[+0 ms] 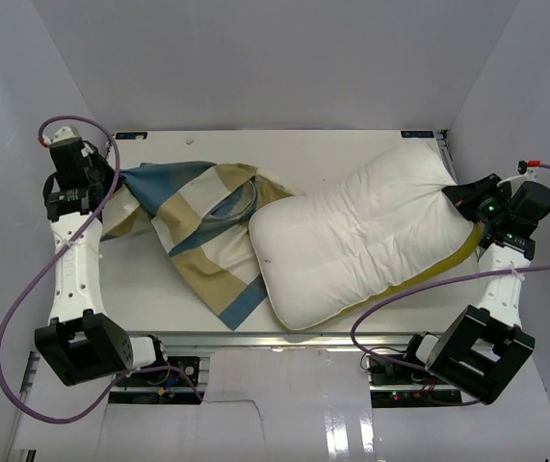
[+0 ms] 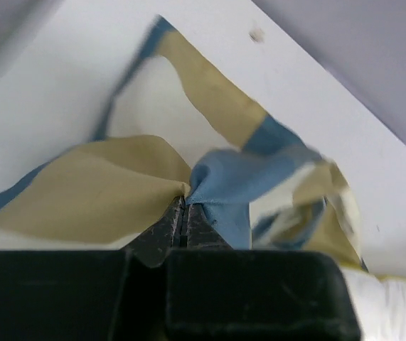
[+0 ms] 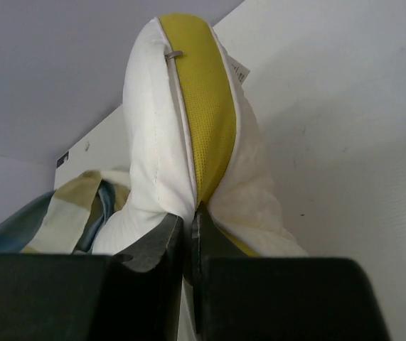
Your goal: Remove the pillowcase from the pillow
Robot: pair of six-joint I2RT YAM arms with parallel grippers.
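The checked blue, tan and cream pillowcase (image 1: pixel 202 226) lies crumpled across the left half of the table, off the pillow and only touching its left end. My left gripper (image 1: pixel 111 183) is shut on the pillowcase (image 2: pixel 117 192) at its far left corner, the cloth bunched at the fingertips (image 2: pixel 185 207). The plump white pillow (image 1: pixel 352 236) lies bare on the right half, its yellow edge (image 1: pixel 448 265) showing along the near right side. My right gripper (image 1: pixel 467 204) is shut on the pillow (image 3: pixel 188 114) at its right end, pinching the seam of the yellow band (image 3: pixel 203 121).
The white table (image 1: pixel 159 308) is boxed in by grey walls at the back and both sides. Purple cables (image 1: pixel 400 298) loop from both arms near the front edge. A small tag (image 3: pixel 239 69) sticks out at the pillow's far end.
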